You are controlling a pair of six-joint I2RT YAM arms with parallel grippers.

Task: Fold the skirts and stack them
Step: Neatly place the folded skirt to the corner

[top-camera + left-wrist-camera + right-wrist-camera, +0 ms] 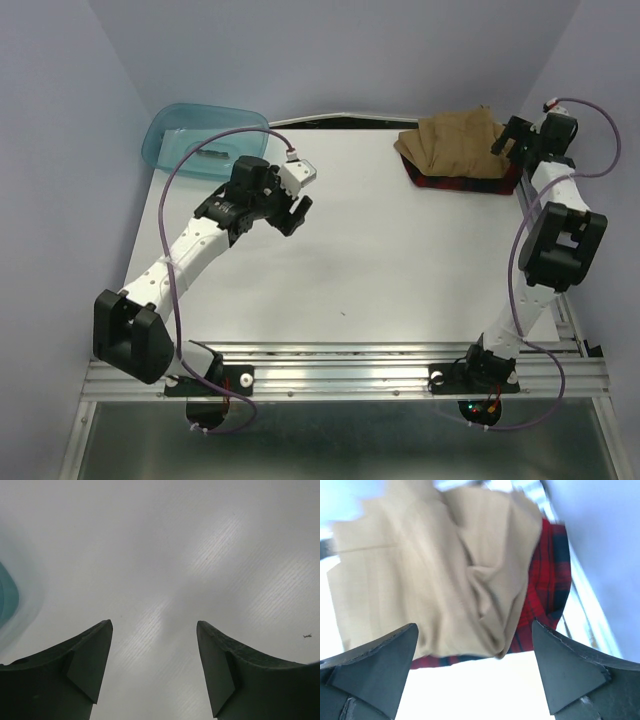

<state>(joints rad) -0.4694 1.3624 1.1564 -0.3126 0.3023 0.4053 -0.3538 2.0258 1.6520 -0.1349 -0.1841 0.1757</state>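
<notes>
The tan-brown skirt [455,143] lies bunched on top of the red plaid skirt [465,184] at the table's far right corner. In the right wrist view the tan skirt [435,575] covers most of the plaid skirt [547,580], whose edge shows along the near and right sides. My right gripper [507,140] is open and empty just right of the pile; in its own view [475,630] the jaws stand wide apart above the pile's near edge. My left gripper [298,212] is open and empty over bare table just left of the middle; it shows the same in its own view [154,625].
A translucent teal tub [200,140] stands at the table's far left corner; its rim shows in the left wrist view [7,597]. The white table [370,260] ends at a metal rail [400,375] along the near edge. Pale walls close in on both sides.
</notes>
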